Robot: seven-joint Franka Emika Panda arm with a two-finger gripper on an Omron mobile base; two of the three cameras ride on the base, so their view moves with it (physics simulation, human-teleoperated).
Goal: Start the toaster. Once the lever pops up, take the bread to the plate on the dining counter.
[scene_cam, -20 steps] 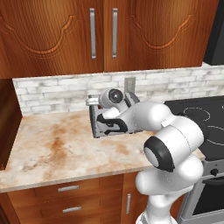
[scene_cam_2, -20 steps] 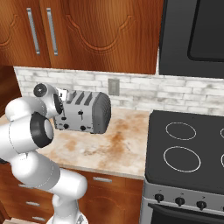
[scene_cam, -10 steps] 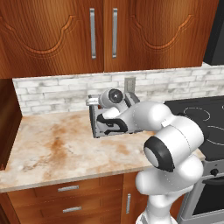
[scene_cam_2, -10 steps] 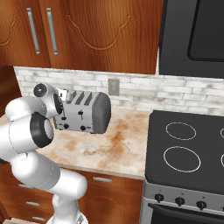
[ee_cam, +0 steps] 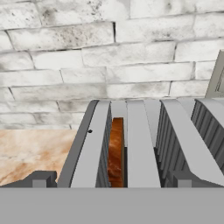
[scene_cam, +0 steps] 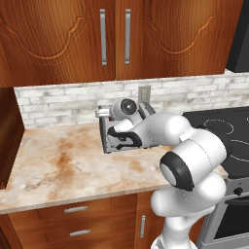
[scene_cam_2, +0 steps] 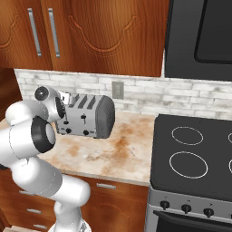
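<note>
A: Toaster point(scene_cam_2: 88, 117), boxy silver-grey unit with four slots and darker grey rounded ends: state its position.

B: It stands on the beige, rust-marbled stone worktop point(scene_cam: 63, 165), close to the whitewashed brick backsplash point(scene_cam_2: 145, 97). In the hand view the slotted top point(ee_cam: 140, 144) lies directly below and ahead of the claw.

A: Bread?

B: One tan-brown slice with a darker crust point(ee_cam: 116, 153) sits upright inside the leftmost slot in the hand view. Its top edge lies below the slot rim. It sits between the two fingertips, lower than them.

A: Claw condition?

B: The two-finger gripper point(ee_cam: 109, 179) is spread wide. One dark fingertip point(ee_cam: 39, 178) shows beyond the toaster's left edge, the other over the slots on the right. Nothing is held between them.

A: Controls?

B: Two black slider levers and small black knobs are on the toaster's front face point(scene_cam_2: 79, 123), on the near side below the claw. Lever height cannot be determined reliably.

A: Surroundings?

B: A grey wall outlet plate point(scene_cam_2: 118, 89) is mounted on the brick beyond the claw. Reddish wood cabinets with metal handles point(scene_cam: 114, 39) hang above. A black glass cooktop with ring markings point(scene_cam_2: 190, 154) lies to the right of the claw, well apart from the toaster.
</note>
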